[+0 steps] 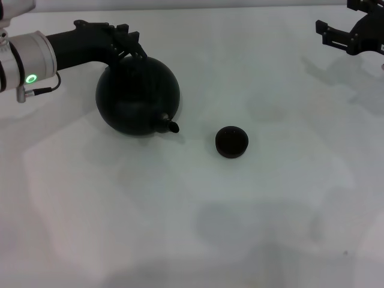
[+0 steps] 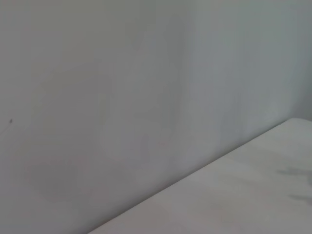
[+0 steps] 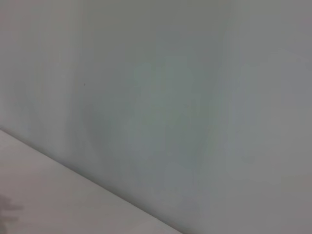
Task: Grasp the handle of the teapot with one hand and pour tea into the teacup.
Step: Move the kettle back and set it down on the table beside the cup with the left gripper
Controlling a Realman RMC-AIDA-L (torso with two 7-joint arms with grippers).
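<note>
I see the left gripper (image 1: pixel 127 41) clamped on the teapot (image 1: pixel 138 96) handle (image 1: pixel 133 53); teacup (image 1: pixel 231 141) nearby; right gripper (image 1: pixel 342 37) parked, grip unclear.

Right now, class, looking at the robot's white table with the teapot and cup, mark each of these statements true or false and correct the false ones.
1. The left gripper is at the top of the large round black teapot. True.
2. The teapot's short spout points toward the small low black teacup. True.
3. The teacup touches the teapot. False: bare white table shows between them.
4. The right gripper hovers over the teacup. False: it is off at the far right corner.
5. The teacup lies to the teapot's left. False: it lies to its right.
</note>
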